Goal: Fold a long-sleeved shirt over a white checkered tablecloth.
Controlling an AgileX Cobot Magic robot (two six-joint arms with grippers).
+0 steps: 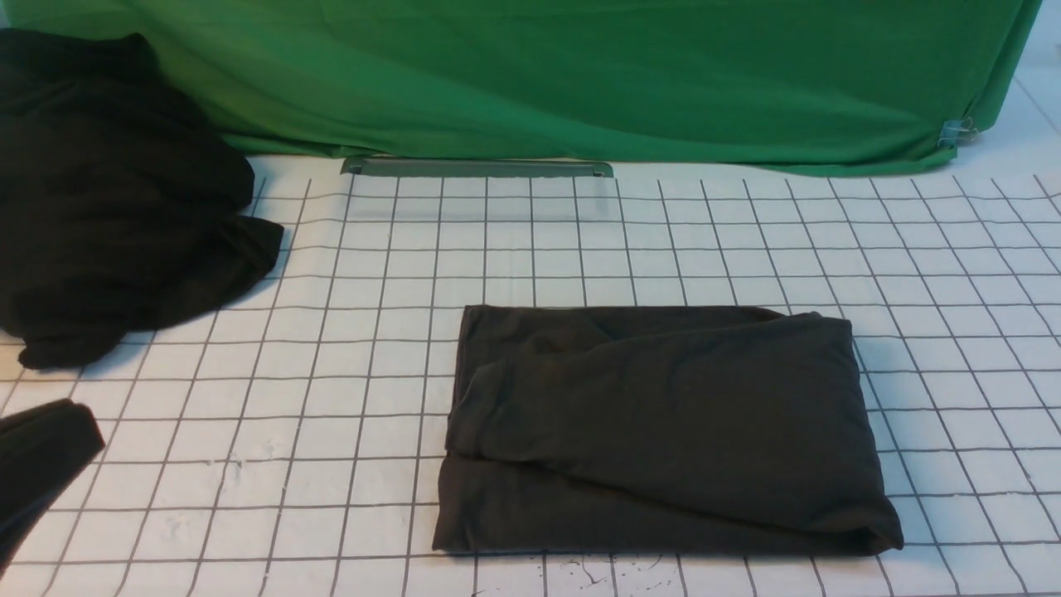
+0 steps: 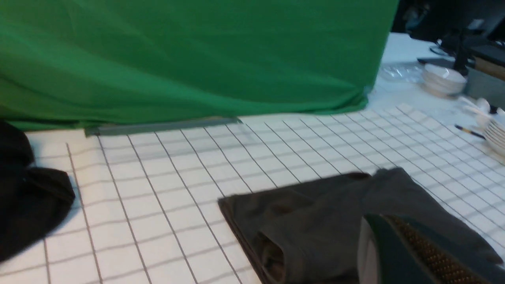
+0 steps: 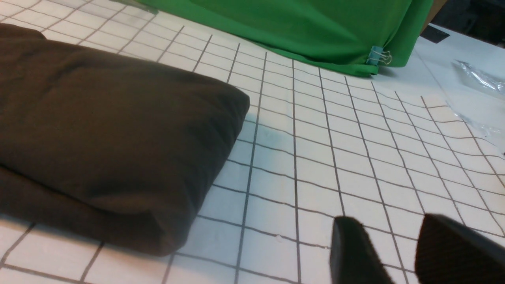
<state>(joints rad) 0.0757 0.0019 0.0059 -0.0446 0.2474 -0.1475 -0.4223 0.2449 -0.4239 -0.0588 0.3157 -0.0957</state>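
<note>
The long-sleeved shirt (image 1: pixel 663 431) lies folded into a dark charcoal rectangle on the white checkered tablecloth (image 1: pixel 373 373), near the front middle. No print or label shows on it. Only my left gripper can be made out in the front view. In the left wrist view my left gripper (image 2: pixel 378 223) hangs shut away from the shirt (image 2: pixel 315 209), with nothing between its fingers. In the right wrist view my right gripper (image 3: pixel 388 228) stands open and empty over bare tablecloth (image 3: pixel 335 157), apart from the shirt's rounded corner (image 3: pixel 98 130).
A black heap of cloth (image 1: pixel 108 207) lies at the far left, with my left gripper (image 1: pixel 41 464) at the lower left edge. A green backdrop (image 1: pixel 580 75) and a grey bar (image 1: pixel 477 167) close the back. White bowls (image 2: pixel 442 79) and plates (image 2: pixel 497 134) stand off to the right.
</note>
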